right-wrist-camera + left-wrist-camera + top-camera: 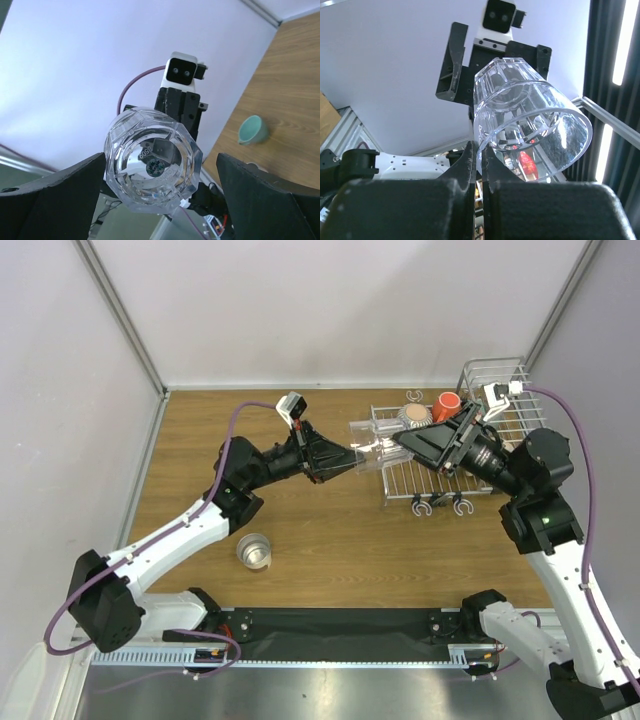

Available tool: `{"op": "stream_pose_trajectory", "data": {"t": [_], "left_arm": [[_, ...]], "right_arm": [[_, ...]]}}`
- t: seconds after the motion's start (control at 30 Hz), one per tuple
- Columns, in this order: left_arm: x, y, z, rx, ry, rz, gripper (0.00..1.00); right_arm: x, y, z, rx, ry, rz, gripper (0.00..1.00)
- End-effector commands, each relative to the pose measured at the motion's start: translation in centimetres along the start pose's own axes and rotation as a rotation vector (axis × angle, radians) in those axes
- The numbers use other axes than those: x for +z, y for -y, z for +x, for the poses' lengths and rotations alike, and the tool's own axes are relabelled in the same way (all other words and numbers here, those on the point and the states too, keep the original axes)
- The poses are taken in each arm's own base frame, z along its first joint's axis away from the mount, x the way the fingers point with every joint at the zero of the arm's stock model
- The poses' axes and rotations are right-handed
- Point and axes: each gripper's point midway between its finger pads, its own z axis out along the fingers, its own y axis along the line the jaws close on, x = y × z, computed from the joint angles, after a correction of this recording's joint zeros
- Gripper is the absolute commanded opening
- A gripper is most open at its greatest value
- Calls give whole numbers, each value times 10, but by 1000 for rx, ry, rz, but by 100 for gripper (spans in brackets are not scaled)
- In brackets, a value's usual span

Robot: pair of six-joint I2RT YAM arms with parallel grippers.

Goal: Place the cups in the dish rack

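Right wrist: left claw (481,152) pinches clear glass (125,145) (base label (155,167) unreadable); right claw (161,157) gapes.

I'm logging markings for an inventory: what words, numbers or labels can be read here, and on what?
"609", roughly, since it is small and tilted: at the base of the clear glass, right wrist view.
Round dark sticker just below it: print too small to read.
Nothing else readable in any view.
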Motion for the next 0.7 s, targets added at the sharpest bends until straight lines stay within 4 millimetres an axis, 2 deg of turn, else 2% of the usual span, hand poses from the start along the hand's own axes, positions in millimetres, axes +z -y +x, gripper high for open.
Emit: {"op": "stream_pose_trajectory", "data": {"t": [0.0, 0.13, 0.2, 0.23, 0.4, 0.5, 0.53, 0.57, 0.6, 0.67], "left_arm": [[-4, 40, 7, 28, -19, 156, 0], [-3, 37, 9, 19, -29, 150, 0], [-3, 33, 9, 13, -31, 141, 0], [-3, 32, 9, 9, -30, 139, 0], [1, 29, 9, 3, -34, 139, 0], [4, 28, 10, 1, -46, 140, 0], [3, 28, 10, -4, -51, 137, 2], [4, 28, 11, -6, -53, 135, 26], [2, 24, 8, -6, -43, 121, 42], [-4, 12, 7, 18, -21, 37, 69]], "right_arm": [[2, -17, 0, 22, -18, -94, 100], [5, -15, 1, 44, -32, -95, 97], [6, -20, -2, 46, -23, -121, 94], [7, -21, -2, 46, -22, -128, 89], [12, -20, -4, 63, -32, -136, 76], [16, -19, -5, 78, -38, -136, 49], [17, -21, -6, 73, -40, -146, 26], [17, -20, -5, 76, -47, -146, 14], [20, -17, -7, 58, -48, -136, 2], [23, -5, -9, 53, -42, -76, 0]]}}
